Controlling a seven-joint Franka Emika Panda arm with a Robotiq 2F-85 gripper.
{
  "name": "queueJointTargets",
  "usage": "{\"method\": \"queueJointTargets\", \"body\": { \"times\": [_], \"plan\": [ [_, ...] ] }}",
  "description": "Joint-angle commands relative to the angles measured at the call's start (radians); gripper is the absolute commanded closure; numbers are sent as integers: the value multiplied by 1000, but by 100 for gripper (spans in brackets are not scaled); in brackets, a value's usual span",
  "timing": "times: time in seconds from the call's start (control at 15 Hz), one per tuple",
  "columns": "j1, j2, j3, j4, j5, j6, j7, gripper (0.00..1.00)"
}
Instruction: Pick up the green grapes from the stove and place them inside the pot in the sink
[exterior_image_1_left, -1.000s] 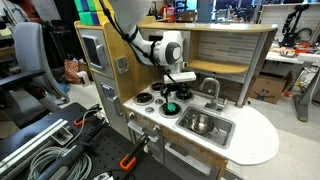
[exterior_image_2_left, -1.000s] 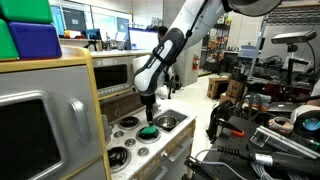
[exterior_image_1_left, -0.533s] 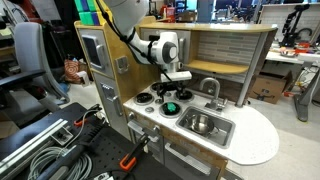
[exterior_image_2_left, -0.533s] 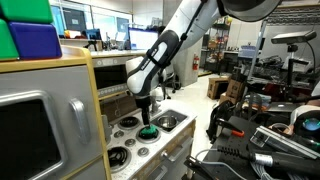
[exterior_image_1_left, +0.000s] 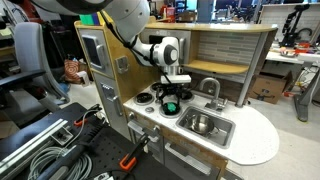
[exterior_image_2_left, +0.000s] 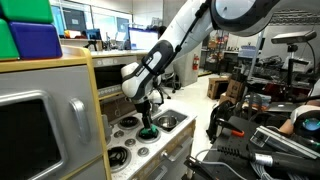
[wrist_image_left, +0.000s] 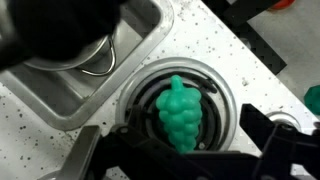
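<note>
Exterior view: a white toy kitchen in a lab. The arm's gripper (exterior_image_1_left: 170, 97) hangs low over the stove (exterior_image_1_left: 148, 104), right above the green grapes (exterior_image_1_left: 170, 107), which lie on a burner. At about 4 o'clock from the grapes is the sink (exterior_image_1_left: 226, 131), with the shiny pot (exterior_image_1_left: 200, 124) inside it.

Exterior view, from the oven side: the gripper (exterior_image_2_left: 147, 122) sits just above the green grapes (exterior_image_2_left: 148, 132), on the burner beside the sink (exterior_image_2_left: 172, 121).

Wrist view: the green grapes (wrist_image_left: 180, 112) fill the centre, resting on a black burner (wrist_image_left: 226, 98) ringed in silver. The gripper's dark fingers (wrist_image_left: 88, 152) stand apart at 8 and 4 o'clock of the cluster and do not appear to touch it. The sink (wrist_image_left: 90, 75) lies at 10 o'clock.

The cluster looks like light, hard, lumpy plastic, and is probably slippery. The broad middle should give a surer pinch than the tapered tip.
</note>
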Motion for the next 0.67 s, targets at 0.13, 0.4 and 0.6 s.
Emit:
{"method": "queueJointTargets", "body": {
  "times": [0.13,0.4,0.6],
  "plan": [
    [17,130,-17,248,-13,-154,1,31],
    [6,161,-14,293,3,-180,5,62],
    [0,150,-12,275,6,-169,21,83]
  ]
}}
